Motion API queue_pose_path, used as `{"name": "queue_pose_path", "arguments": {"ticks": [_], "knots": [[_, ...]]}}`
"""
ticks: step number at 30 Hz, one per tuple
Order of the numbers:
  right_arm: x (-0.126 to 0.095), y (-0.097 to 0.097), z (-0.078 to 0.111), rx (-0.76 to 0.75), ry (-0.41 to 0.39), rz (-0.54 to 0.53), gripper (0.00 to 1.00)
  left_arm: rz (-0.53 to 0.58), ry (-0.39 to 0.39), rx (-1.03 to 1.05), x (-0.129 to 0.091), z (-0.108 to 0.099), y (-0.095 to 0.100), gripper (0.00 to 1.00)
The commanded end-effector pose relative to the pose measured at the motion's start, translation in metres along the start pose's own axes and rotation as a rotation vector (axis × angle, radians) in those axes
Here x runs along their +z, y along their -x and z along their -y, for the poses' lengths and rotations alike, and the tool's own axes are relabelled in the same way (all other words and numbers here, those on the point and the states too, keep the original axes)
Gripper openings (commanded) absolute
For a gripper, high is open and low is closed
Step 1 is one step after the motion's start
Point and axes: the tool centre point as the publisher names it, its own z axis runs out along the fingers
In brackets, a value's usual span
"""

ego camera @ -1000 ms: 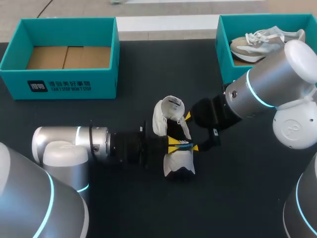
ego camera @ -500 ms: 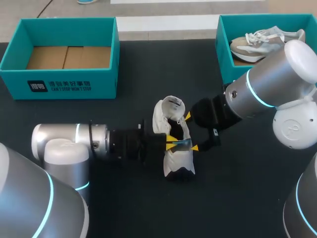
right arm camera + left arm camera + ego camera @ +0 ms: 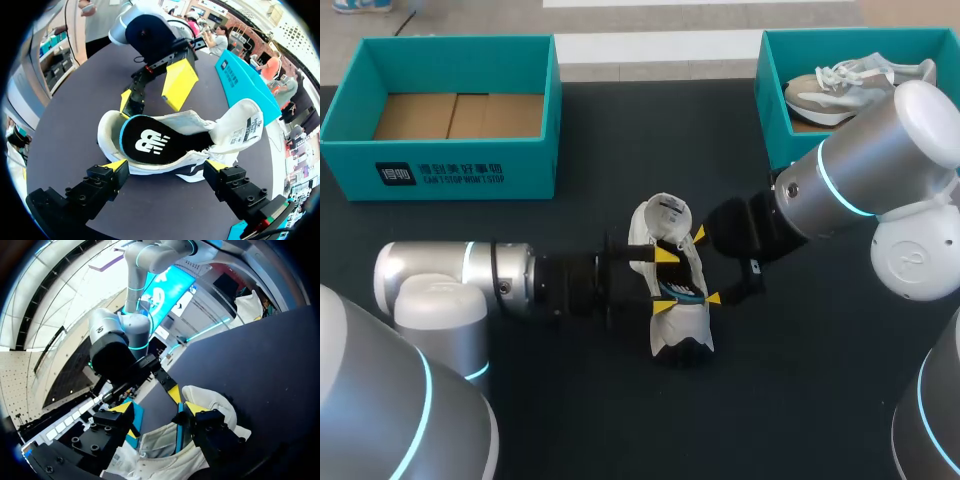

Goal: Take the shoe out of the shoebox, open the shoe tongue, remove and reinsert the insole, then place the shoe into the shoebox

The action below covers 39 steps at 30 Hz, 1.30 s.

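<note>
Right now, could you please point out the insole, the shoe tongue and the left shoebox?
insole point(image 3: 150, 142): right wrist view, black middle.
shoe tongue point(image 3: 244, 127): right wrist view, labelled underside.
left shoebox point(image 3: 450, 172): head view, front wall.

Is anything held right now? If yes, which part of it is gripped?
The right gripper appears to hold the shoe by its sole, jaws pressing from two sides. The left gripper is open at the shoe's opening, holding nothing.
</note>
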Motion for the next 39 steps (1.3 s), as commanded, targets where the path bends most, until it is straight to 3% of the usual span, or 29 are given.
{"name": "queue_pose_path", "arguments": {"ticks": [1, 9, 12, 19, 24, 31, 39], "knots": [[0.001, -0.001, -0.001, 0.001, -0.003, 0.002, 1.0, -0.004, -0.003, 0.007, -0.009, 0.012, 0.008, 0.69], [0.001, -0.001, -0.001, 0.001, -0.003, 0.002, 1.0, -0.005, -0.032, 0.015, -0.012, 0.026, 0.019, 0.66], [0.001, -0.001, -0.001, 0.001, -0.003, 0.002, 1.0, -0.055, -0.043, 0.009, -0.016, 0.03, 0.024, 0.68], [0.001, -0.001, -0.001, 0.001, -0.003, 0.002, 1.0, -0.202, -0.057, 0.017, -0.034, 0.035, 0.048, 0.91], [0.001, -0.001, -0.001, 0.001, -0.003, 0.002, 1.0, -0.346, -0.076, 0.035, -0.039, 0.034, 0.056, 1.0], [0.001, -0.001, -0.001, 0.001, -0.003, 0.002, 1.0, -0.606, -0.136, -0.092, -0.048, 0.034, 0.064, 1.0], [0.001, -0.001, -0.001, 0.001, -0.003, 0.002, 1.0, -0.606, -0.136, -0.092, -0.048, 0.034, 0.064, 1.0]]}}
